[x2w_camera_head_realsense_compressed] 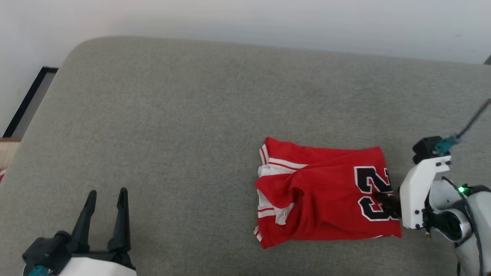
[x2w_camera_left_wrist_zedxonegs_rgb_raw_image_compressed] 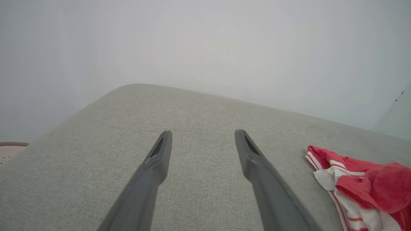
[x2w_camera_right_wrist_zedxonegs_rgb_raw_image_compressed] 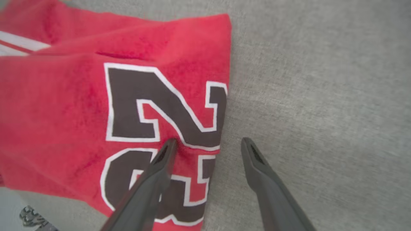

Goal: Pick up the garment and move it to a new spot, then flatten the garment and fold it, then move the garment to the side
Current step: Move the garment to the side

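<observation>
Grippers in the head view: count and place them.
2. The left gripper is lower left over bare cushion; the right gripper is at the garment's right edge, partly hidden.

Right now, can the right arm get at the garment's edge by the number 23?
Probably yes. The right tool is open and straddles the edge of the garment by the number, one finger over red fabric, the other over bare grey cushion; nothing blocks it.
</observation>
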Available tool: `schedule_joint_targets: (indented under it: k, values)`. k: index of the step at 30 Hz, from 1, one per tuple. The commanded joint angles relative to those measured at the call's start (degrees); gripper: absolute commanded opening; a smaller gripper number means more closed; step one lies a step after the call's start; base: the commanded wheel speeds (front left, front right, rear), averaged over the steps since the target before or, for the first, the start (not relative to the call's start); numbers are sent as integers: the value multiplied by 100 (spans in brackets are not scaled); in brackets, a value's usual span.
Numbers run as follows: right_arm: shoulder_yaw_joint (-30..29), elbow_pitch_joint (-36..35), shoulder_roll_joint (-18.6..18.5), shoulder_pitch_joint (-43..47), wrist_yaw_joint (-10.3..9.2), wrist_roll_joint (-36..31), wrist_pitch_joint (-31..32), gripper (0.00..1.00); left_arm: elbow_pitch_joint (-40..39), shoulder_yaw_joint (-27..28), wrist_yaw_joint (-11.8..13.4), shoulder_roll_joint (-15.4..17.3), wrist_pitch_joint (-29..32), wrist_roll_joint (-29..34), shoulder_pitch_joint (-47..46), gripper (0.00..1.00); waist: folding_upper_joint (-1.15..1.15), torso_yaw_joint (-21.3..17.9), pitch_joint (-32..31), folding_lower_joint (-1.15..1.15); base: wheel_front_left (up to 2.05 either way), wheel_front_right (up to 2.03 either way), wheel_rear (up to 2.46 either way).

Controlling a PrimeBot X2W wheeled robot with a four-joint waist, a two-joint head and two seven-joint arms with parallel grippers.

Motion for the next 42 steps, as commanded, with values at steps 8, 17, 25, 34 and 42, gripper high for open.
schedule_joint_targets:
  k: [8,17,25,34,42]
  values:
    - [617,621,207,-332,7,131,1575,98,113,-143,-14,-42,-28,-72,-368,100,0,327,351,0,0,0,0]
    - [558,149,62,-633,11,563,1337,0,166,-130,-14,-43,-27,-147,-520,100,0,237,422,0,0,0,0]
    - [196,-387,-230,-810,0,615,1297,0,136,-182,-14,140,-27,-221,-802,100,0,-176,500,0,0,0,0]
    - [-304,-552,-561,-1119,0,418,1082,0,202,-728,-14,328,-27,-151,-1362,100,0,-716,693,0,0,0,0]
    - [-705,-352,-911,-1551,0,25,642,0,280,-1333,-14,483,-28,-144,-2067,100,0,-1322,997,0,0,0,0]
